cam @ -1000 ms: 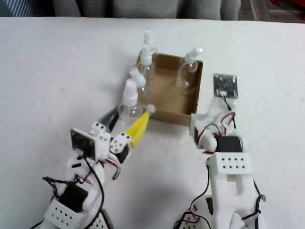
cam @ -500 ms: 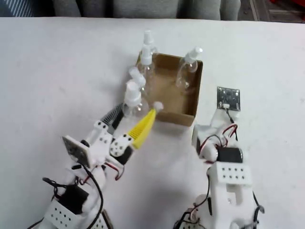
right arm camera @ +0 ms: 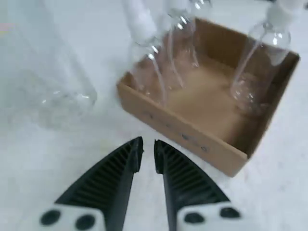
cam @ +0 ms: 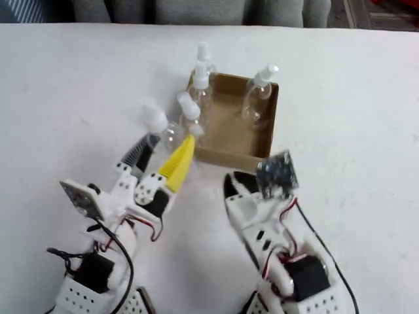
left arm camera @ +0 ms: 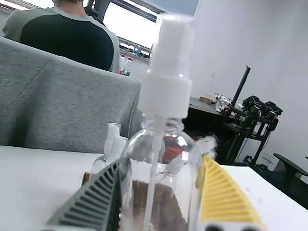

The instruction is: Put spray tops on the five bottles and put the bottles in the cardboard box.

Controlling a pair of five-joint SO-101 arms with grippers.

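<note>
Left claw (cam: pixel 169 140) grips a spray-topped bottle (cam: pixel 162 131) above the counter (cam: pixel 78 85), just outside the box (cam: pixel 232 159). I see my right claw (right arm camera: pixel 148 147) almost closed, holding nothing, facing the box's front wall. Inside stand more bottles (cam: pixel 256 98).

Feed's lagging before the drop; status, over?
Left hand shut on bottle, spray top on, left of cardboard box. Right hand shut, empty, at box front. Other bottles stand inside box.
</note>
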